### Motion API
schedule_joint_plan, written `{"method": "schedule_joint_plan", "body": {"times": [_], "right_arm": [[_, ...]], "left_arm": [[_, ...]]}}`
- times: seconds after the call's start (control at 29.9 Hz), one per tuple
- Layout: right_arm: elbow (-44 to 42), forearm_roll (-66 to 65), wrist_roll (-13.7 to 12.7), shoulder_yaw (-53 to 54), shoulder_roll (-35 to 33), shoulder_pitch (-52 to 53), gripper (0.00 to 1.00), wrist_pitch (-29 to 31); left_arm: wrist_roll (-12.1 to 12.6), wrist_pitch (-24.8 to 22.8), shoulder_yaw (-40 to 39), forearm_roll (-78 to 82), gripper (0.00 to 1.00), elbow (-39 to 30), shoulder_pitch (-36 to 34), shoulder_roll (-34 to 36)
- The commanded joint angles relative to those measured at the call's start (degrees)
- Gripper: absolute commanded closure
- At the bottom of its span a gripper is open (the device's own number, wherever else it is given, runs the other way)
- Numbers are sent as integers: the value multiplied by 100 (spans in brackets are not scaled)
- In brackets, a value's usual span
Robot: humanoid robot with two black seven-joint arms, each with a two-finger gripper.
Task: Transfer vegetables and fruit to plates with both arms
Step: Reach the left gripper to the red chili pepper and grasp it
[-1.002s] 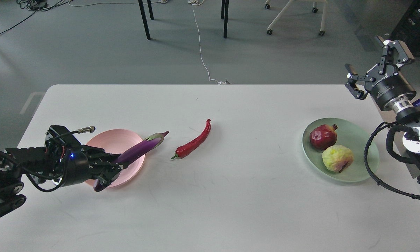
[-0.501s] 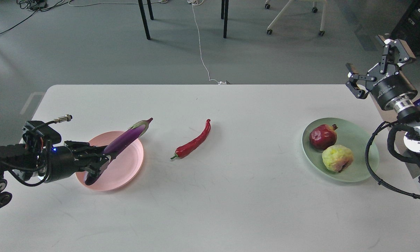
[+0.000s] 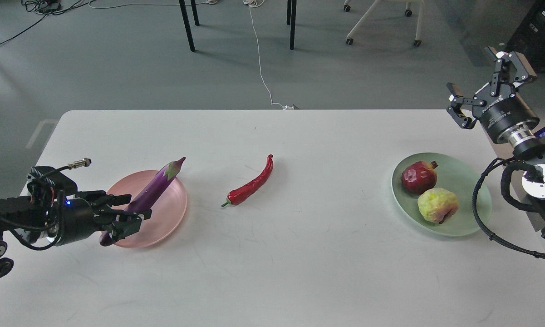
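Two arms: our left gripper (image 3: 126, 213) reaches in low, fingers spread around the eggplant (image 3: 150, 196) lying across the pink plate (image 3: 170, 218). Our right gripper (image 3: 485, 88) is raised off the table's right edge, open, empty. Chili pepper (image 3: 250, 184) on white table (image 3: 299, 254); pomegranate (image 3: 418, 176) and yellow-green fruit (image 3: 437, 205) on green plate (image 3: 469, 181). Grey floor, white cable (image 3: 261, 68). Gripper lettering unreadable.
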Motion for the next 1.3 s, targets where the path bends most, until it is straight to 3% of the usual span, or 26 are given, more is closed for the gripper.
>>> {"method": "schedule_joint_plan", "body": {"times": [0.0,0.2,0.47,0.77,0.87,0.97,1.1,1.27], "right_arm": [[-2,4,0,7,14,-8,1,-3],[7,4,0,16,23,-8,1,-3],[-2,4,0,16,-3,-8,1,-3],[7,4,0,16,50,0,1,-12],[7,4,8,68,50,1,1,-12],[7,4,8,358,58,-8,1,-12],[7,4,8,455,58,-8,1,-3],[77,4,8,455,58,-8,1,-3]], "left_arm": [[28,-57,15,37,28,-7,-629,-171],[134,-373,51,159,29,238,-1483,-1462],[178,-417,235,1486,31,1231,-1571,-3000],[187,-391,744,1611,39,1829,-1519,-3599],[222,-364,789,1611,50,2058,-1492,-3784],[213,-364,789,1602,69,2225,-1484,-3863],[213,-365,789,1593,88,2287,-1475,-3855],[187,-356,780,1540,91,2269,-1484,-3837]]}}
